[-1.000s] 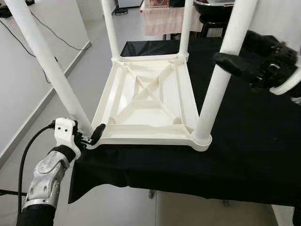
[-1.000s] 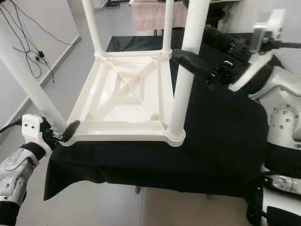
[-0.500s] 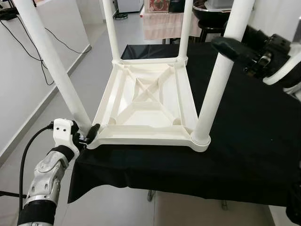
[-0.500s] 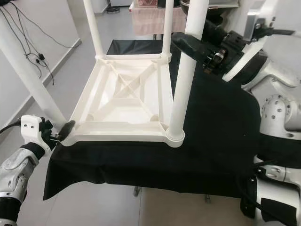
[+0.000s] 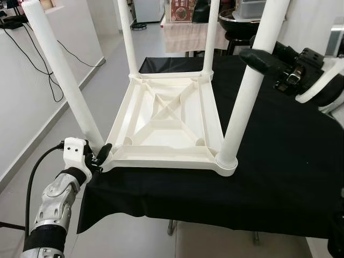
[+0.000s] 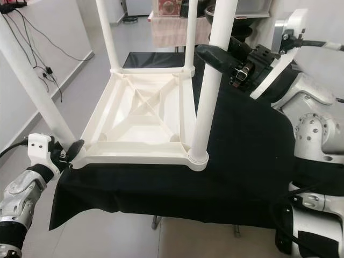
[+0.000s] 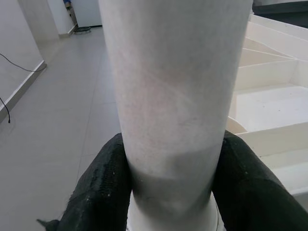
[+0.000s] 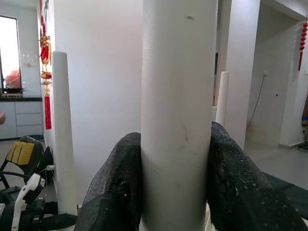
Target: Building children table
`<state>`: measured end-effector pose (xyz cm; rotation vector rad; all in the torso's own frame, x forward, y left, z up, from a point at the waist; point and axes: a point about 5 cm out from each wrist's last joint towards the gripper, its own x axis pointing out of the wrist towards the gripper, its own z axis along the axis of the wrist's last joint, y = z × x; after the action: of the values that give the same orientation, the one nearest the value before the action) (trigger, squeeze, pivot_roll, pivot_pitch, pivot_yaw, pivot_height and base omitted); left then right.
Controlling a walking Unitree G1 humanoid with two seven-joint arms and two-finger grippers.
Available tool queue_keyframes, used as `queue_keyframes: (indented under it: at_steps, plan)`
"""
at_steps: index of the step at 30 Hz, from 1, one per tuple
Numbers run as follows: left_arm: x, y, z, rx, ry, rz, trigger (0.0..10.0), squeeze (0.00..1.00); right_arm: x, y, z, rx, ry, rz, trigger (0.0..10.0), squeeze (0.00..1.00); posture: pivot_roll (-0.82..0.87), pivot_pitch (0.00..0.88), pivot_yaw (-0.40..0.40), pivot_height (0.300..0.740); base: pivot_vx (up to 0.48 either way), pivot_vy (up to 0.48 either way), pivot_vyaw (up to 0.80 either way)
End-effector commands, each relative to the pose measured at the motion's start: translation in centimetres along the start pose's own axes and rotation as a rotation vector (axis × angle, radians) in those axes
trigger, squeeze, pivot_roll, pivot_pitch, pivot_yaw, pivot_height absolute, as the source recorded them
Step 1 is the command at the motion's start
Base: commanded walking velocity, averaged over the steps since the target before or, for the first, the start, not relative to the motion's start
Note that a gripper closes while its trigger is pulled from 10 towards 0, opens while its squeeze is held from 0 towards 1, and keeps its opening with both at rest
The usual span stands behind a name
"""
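We see the white children table (image 5: 166, 118) upside down on the black-clothed surface (image 5: 279, 161), tabletop down, four legs pointing up, ribbed underside with a cross brace facing us. It sits toward the robot's left part of the surface, its near left corner at the cloth's edge. Left claw (image 5: 103, 152) is closed around the base of the near left leg (image 5: 62, 78), right where it enters the corner socket; in the left wrist view both fingers (image 7: 101, 187) press the tube's sides. Right claw (image 5: 263, 60) is clamped on the near right leg (image 5: 247, 94), high up the tube, well above its socket; right wrist view shows the fingers (image 8: 118, 187) hugging both sides. Grey tiled floor (image 5: 107, 70) around the surface.
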<state>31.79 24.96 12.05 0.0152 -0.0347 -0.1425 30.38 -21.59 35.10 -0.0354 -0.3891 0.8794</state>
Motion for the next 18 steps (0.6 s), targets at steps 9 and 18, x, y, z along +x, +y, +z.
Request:
queue_keyframes:
  at_steps: [9, 18]
  plan:
    - [1.4, 2.8, 11.3, 0.248, -0.275, -0.036, 0.0, 0.00, -0.3, -3.7, -4.7, 0.001, 0.191, -0.462, 0.0, 0.00, -0.16, 0.057, 0.056, 0.740, 0.000, 0.000, 0.00]
    - [1.8, 2.2, 20.9, 0.429, -0.477, -0.122, 0.0, 0.00, -0.9, -3.8, -8.6, 0.110, 0.306, -0.702, 0.0, 0.00, -0.13, 0.049, 0.076, 0.740, 0.000, 0.000, 0.00]
